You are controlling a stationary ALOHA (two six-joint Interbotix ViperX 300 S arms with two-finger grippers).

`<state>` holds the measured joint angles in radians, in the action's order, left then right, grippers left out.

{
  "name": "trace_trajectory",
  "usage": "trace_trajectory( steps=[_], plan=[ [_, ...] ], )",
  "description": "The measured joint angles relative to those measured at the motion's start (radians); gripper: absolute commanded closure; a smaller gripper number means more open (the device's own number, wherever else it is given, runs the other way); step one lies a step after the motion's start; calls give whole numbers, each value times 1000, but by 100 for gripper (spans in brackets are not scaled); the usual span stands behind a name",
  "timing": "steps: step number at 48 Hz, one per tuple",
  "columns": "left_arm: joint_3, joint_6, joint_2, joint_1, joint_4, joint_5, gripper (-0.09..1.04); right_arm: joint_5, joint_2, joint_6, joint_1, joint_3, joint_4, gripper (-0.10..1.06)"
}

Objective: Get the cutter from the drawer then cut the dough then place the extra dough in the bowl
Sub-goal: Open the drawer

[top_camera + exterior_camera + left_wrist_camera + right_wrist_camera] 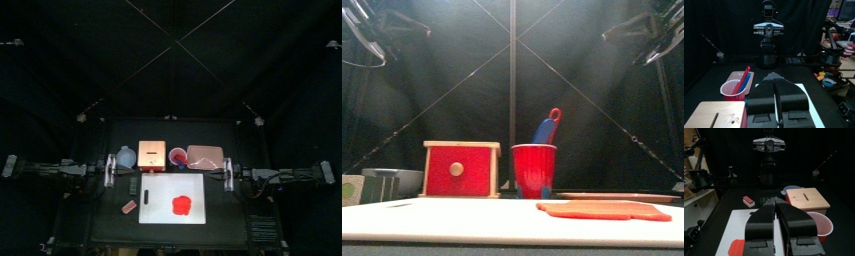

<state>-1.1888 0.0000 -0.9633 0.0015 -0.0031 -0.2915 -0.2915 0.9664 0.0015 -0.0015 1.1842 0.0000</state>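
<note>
A pale wooden box (150, 156) stands at the back of the table, its red drawer front (460, 168) pushed in. No cutter shows in any view. A flat red dough (182, 206) lies on the white cutting board (160, 190). The blue-grey bowl (124, 157) sits left of the box. My left gripper (110, 172) hovers at the board's left edge and my right gripper (227, 172) at its right edge. Both are raised, shut and empty (773, 76) (775, 201).
A red cup (178, 156) with a blue knife (547, 128) and a red knife stands right of the box. The flat pink tray (203, 155) lies right of it. A small pink toy (130, 206) lies left of the board.
</note>
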Motion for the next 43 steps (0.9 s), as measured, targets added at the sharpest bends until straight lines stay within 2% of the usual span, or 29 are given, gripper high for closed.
trace_trajectory(
  steps=[4, 10, 14, 20, 27, 29, 32, 35, 43],
  plan=[
    [-14, -5, 26, -2, -14, -43, 100, -5, -9, 9, -11, 0, 14, 94],
    [-25, -11, 141, -17, -97, -152, 96, -31, -92, 21, -69, -40, 78, 94],
    [-23, -15, 198, -43, -175, -189, 91, -55, -183, 17, -95, -114, 91, 94],
    [-25, -81, 261, -95, -394, -207, 70, -67, -354, 14, -147, -252, 77, 94],
    [-23, -170, 307, -127, -598, -209, 34, -67, -606, 17, -218, -417, 71, 94],
    [-23, -198, 325, -130, -646, -206, 22, -67, -676, 17, -230, -459, 72, 94],
    [-23, -244, 367, -130, -730, -198, 11, -61, -781, 17, -242, -534, 74, 94],
    [-23, -275, 411, -130, -807, -193, 5, -38, -873, 17, -252, -606, 69, 94],
    [-6, -293, 534, -132, -945, -193, 5, 166, -1101, 17, -281, -842, 61, 94]
  ],
)
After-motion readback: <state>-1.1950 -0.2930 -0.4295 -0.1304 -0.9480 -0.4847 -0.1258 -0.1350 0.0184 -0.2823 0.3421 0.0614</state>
